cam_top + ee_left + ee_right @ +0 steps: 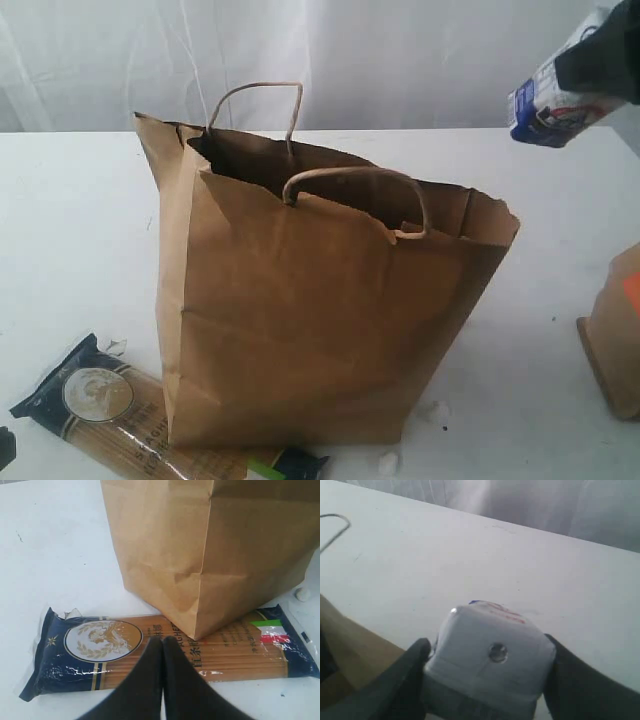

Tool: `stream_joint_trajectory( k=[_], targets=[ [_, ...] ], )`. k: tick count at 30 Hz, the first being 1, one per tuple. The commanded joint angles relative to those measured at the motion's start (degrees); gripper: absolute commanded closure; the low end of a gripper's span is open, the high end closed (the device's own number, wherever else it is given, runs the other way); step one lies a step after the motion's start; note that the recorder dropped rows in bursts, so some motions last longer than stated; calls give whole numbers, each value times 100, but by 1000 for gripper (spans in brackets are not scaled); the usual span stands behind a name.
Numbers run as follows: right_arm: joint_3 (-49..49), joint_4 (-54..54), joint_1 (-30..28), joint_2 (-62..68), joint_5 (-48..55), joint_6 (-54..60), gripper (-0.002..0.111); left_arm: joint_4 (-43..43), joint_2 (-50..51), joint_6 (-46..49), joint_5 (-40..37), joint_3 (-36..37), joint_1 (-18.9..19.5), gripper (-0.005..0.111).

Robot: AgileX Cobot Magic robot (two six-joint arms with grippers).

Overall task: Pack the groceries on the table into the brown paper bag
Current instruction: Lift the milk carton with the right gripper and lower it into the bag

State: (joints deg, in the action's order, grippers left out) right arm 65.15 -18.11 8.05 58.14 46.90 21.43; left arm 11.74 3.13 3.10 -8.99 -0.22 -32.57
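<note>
On the smooth white table [80, 220] stands one creased brown paper bag [320, 300] with two twisted cord handles. One flat, glossy spaghetti pack [100, 642] lies at its base. The left gripper [162, 644] is pinched together, empty. The right gripper [487, 647] clamps one boxy white-blue carton [545, 105] aloft beside the bag.

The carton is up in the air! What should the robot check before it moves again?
1. Carton squeezed between the right gripper fingers: ok.
2. Bag upright, mouth open: ok.
3. Carton over the bag's mouth: not ok; in the exterior view it hangs off to the right of the bag.
4. Left gripper out of the way: ok; shut, empty, low over the spaghetti.
5. Room inside the bag: cannot tell; too dark.
</note>
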Motion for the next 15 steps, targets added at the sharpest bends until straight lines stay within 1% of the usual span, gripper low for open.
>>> stream_joint_trajectory(
  k=[1, 5, 8, 12, 15],
  targets=[
    [426, -280, -3, -336, 610, -70, 108, 12, -47, -27, 2, 22, -17, 107],
    [677, -550, -3, -642, 754, -70, 108, 12, -47, -27, 2, 22, -17, 107],
    [866, -711, -3, -771, 1179, -70, 108, 12, -47, -27, 2, 22, -17, 107],
    [1020, -1233, -3, -802, 1775, -70, 108, 12, -47, -27, 2, 22, -17, 107],
    [1035, -1588, -3, -802, 1931, -6, 108, 12, -47, -27, 2, 22, -17, 107]
  ],
)
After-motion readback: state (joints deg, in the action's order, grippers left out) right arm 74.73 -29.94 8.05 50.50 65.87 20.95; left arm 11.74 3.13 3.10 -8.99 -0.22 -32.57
